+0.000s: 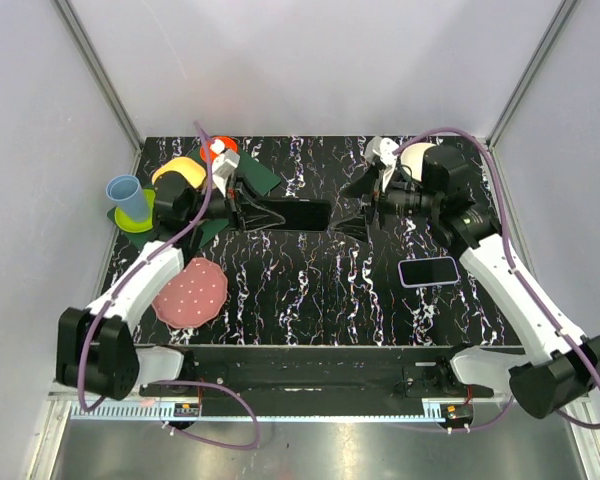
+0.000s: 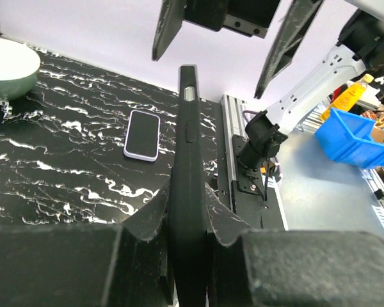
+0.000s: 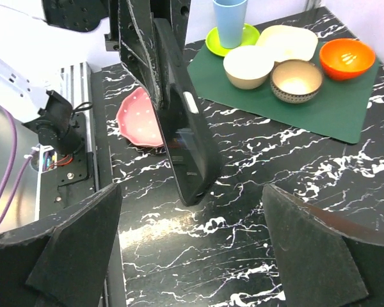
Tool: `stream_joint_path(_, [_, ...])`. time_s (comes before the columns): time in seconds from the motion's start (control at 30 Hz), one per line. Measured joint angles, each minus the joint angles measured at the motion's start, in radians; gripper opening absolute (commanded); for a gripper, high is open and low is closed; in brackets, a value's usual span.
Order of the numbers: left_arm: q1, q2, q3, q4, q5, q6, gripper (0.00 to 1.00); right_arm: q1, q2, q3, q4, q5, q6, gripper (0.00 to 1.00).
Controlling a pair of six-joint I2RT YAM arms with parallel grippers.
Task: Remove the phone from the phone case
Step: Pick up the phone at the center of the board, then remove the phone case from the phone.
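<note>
At centre, left hand (image 1: 250, 213) pinches phone case (image 1: 300, 214), its long axis pointing toward spread right hand (image 1: 352, 210).

We see bright, even light from above, leaving only soft, short shadows on the counter (image 1: 310, 290). The overhead view is sharp, though the pale walls (image 1: 310, 60) look slightly washed out. Both wrist views go dark and soft along their bottom edge.

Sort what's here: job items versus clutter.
Job: slim black phone case clamped edge-up in left gripper; open right gripper; lilac-rimmed phone lying apart, probably.
Clutter: pink dotted plate; tall blue cup; lime saucer; orange bowl; dark green mat.
</note>
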Motion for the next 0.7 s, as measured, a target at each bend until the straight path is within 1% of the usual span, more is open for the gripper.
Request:
stream_joint_path(0.03, [-0.002,0.015,-0.011,0.069,0.001,-0.054,0.00,-0.002,0.012,0.002,0.000,-0.008,0.008,0.91])
stream_joint_path(0.07, [-0.003,0.034,-0.034,0.179,0.005,-0.121,0.00,-0.007,0.026,0.005,0.002,-0.026,0.018,0.90])
stream_joint_path(0.1, [-0.005,0.056,-0.058,0.293,0.006,-0.219,0.00,-0.013,0.044,0.012,0.002,-0.047,0.032,0.89])
stream_joint_path(0.17, [-0.005,0.103,-0.086,0.455,0.013,-0.400,0.00,-0.027,0.071,0.026,0.008,-0.088,0.066,0.88])
stream_joint_path(0.27, [-0.008,0.172,-0.089,0.577,0.015,-0.581,0.00,-0.049,0.082,0.028,0.053,-0.147,0.134,0.87])
stream_joint_path(0.4, [-0.008,0.189,-0.114,0.648,0.007,-0.669,0.00,-0.085,0.045,-0.039,0.235,-0.220,0.283,0.84])
stream_joint_path(0.5, [-0.011,0.193,-0.119,0.686,-0.007,-0.703,0.00,-0.112,0.018,-0.075,0.322,-0.243,0.372,0.83])
stream_joint_path(0.7, [-0.014,0.195,-0.130,0.708,-0.061,-0.728,0.00,-0.124,-0.003,-0.077,0.392,-0.204,0.444,0.84])
